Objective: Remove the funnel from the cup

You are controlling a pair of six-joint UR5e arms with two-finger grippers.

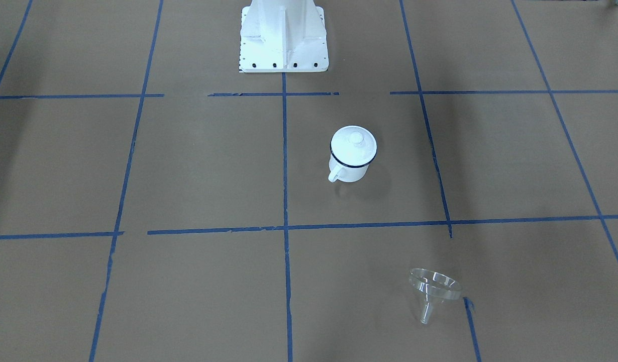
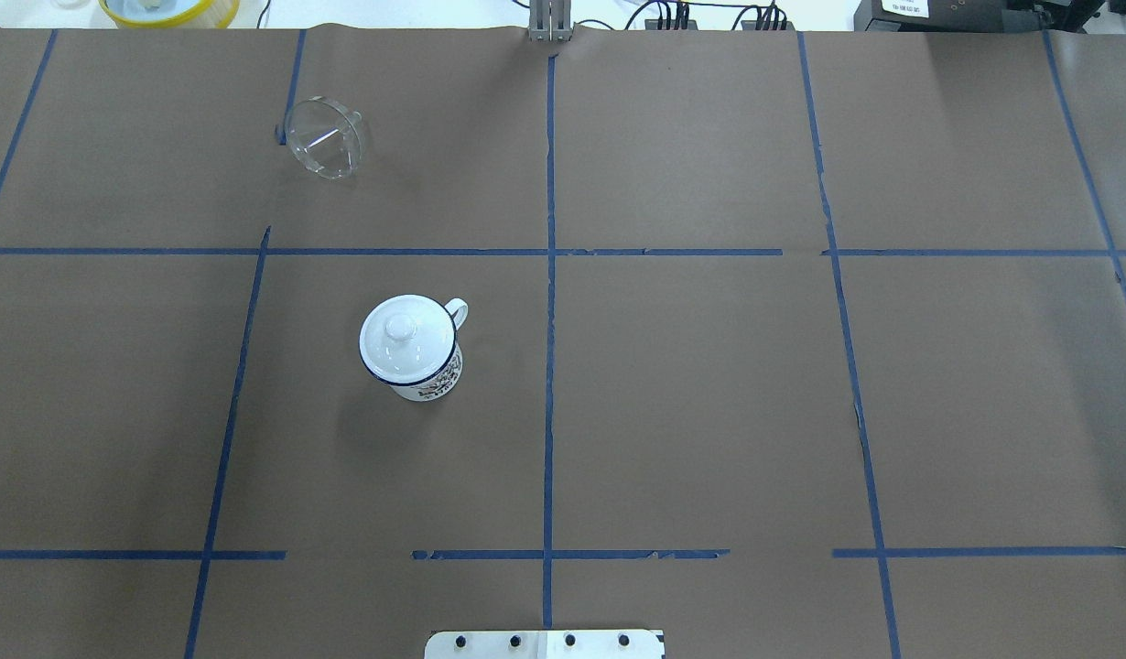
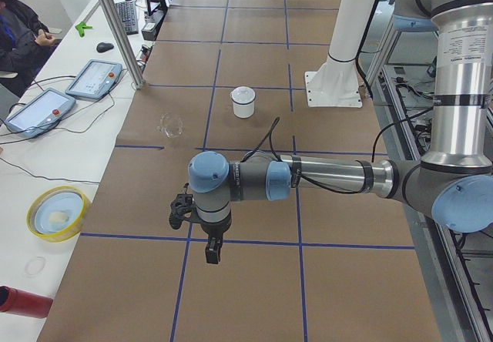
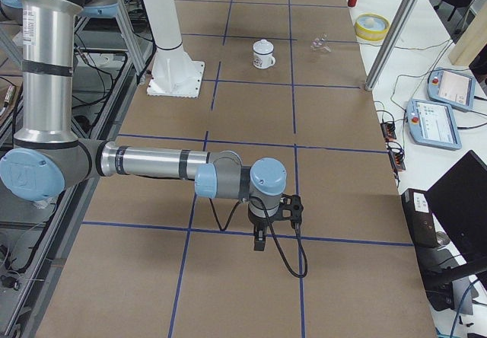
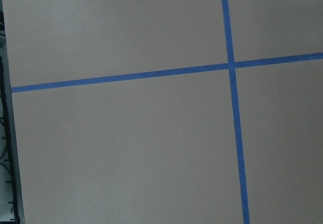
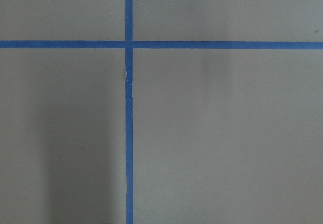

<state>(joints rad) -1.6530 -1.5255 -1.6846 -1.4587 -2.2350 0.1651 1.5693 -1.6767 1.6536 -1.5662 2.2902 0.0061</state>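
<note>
The cup (image 1: 350,168), a white enamel mug with a dark blue rim, stands upright near the table's middle with a white knobbed lid (image 1: 354,143) on top; it also shows in the overhead view (image 2: 430,380). The clear funnel (image 1: 432,291) lies on its side on the brown paper, well apart from the cup, and also shows in the overhead view (image 2: 325,139). My left gripper (image 3: 212,251) shows only in the exterior left view and my right gripper (image 4: 259,240) only in the exterior right view. Both hang over bare paper far from the cup; I cannot tell whether they are open or shut.
The white robot base (image 1: 283,45) stands at the table's robot side. Blue tape lines grid the brown paper. Beyond the far edge are a yellow bowl (image 3: 56,212), a red cylinder (image 3: 23,301), teach pendants (image 3: 38,111) and a metal post (image 3: 115,26).
</note>
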